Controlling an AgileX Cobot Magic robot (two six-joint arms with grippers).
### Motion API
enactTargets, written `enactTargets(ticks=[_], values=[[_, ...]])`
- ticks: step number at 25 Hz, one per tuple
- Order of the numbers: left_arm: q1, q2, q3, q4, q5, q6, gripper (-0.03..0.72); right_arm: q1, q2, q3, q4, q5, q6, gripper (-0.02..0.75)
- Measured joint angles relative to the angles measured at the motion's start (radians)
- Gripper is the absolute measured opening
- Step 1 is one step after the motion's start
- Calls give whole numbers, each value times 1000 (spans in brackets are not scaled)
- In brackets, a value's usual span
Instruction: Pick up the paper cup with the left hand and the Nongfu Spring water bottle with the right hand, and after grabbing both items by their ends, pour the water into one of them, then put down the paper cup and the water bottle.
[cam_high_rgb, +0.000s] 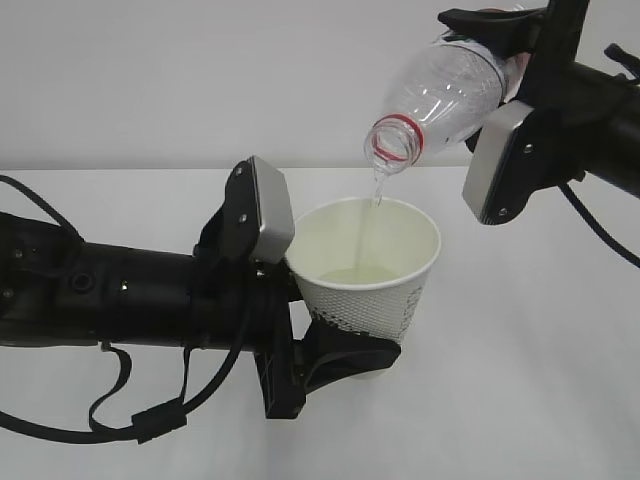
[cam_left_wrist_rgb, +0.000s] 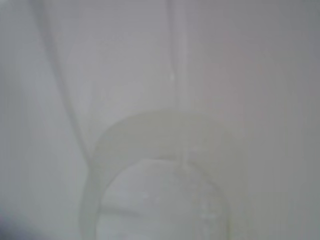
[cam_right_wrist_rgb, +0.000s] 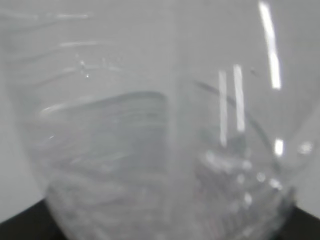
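Left hand (cam_high_rgb: 335, 355): seen in the exterior view reaching in from the left edge; its black jaws are closed around the lower part of the paper cup, near the base.
Paper cup (cam_high_rgb: 365, 270): held upright and raised off the white table (cam_high_rgb: 540, 400) by the left hand, at the centre of the exterior view; a dark printed pattern is visible on the side facing the camera.
Cup interior: cream wall, with a pale pool of water (cam_high_rgb: 357, 273) lying at the bottom.
Right hand (cam_high_rgb: 515, 45): seen at the upper right of the exterior view; the jaws are clamped on the rear end of the Nongfu Spring water bottle, the fingertips partly hidden behind it.
Nongfu Spring water bottle (cam_high_rgb: 445, 90): held tilted, mouth down and to the left, capless, the red neck ring lying above the far rim of the cup.
Stream: a thin clear thread is seen falling from the bottle mouth into the cup.
Left wrist view: blurred; the pale curved cup wall (cam_left_wrist_rgb: 165, 175), the falling stream and the rounded pool at the bottom can be made out.
Right wrist view: filled by the clear ribbed bottle body (cam_right_wrist_rgb: 150, 150), out of focus.
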Motion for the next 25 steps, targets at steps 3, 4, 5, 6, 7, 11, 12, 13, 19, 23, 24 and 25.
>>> enactTargets(ticks=[3,4,5,6,7,11,12,13,19,23,24,25], values=[[0,0,0,0,6,0,507,0,0,0,0,0,0,477],[0,0,0,2,6,0,507,0,0,0,0,0,0,477],[0,0,0,2,8,0,506,0,0,0,0,0,0,477],[0,0,0,2,8,0,507,0,0,0,0,0,0,477],[0,0,0,4,8,0,506,0,0,0,0,0,0,477],[0,0,0,8,8,0,506,0,0,0,0,0,0,477],[0,0,0,8,8,0,506,0,0,0,2,0,0,477],[0,0,0,8,8,0,506,0,0,0,2,0,0,477],[0,0,0,10,8,0,506,0,0,0,3,-2,0,481],[0,0,0,10,8,0,506,0,0,0,3,-2,0,480],[0,0,0,10,8,0,506,0,0,0,3,-2,0,480],[0,0,0,10,8,0,506,0,0,0,3,-2,0,480]])
